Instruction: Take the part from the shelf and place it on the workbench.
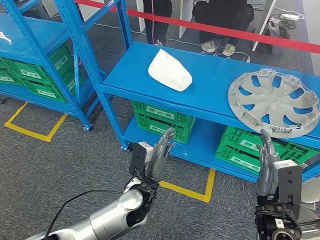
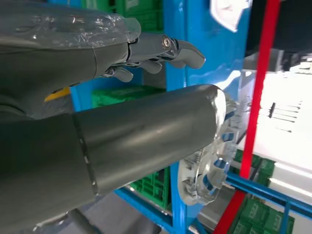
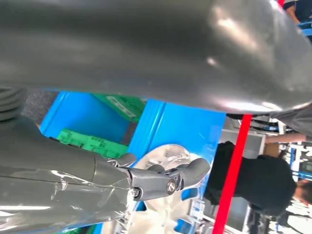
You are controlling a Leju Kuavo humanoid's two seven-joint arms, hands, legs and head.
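A: Lies flat on the top board of the blue metal shelf, the round silver plastic wheel cover, at the right end, with its near rim just over the front edge. Probably left so for an easy reach from the front.

B: And the white curved plastic shell?

A: Rests on the same board, well apart, toward the left. Could also be the part meant; cannot tell from the task words alone.

B: Hands?

A: Both raised in front of the shelf, below the board edge, holding nothing. Right hand just under the rim of the wheel cover, fingers close together and slightly bent, pointing up. Left hand below the white shell, fingers also close together. Seems a ready pose before a two-sided grasp, since a wide flat disc asks for support on two sides.

B: Underneath?

A: Green plastic crates on the lower board. Behind, a red barrier tape and the legs of persons standing. No worktop visible here.
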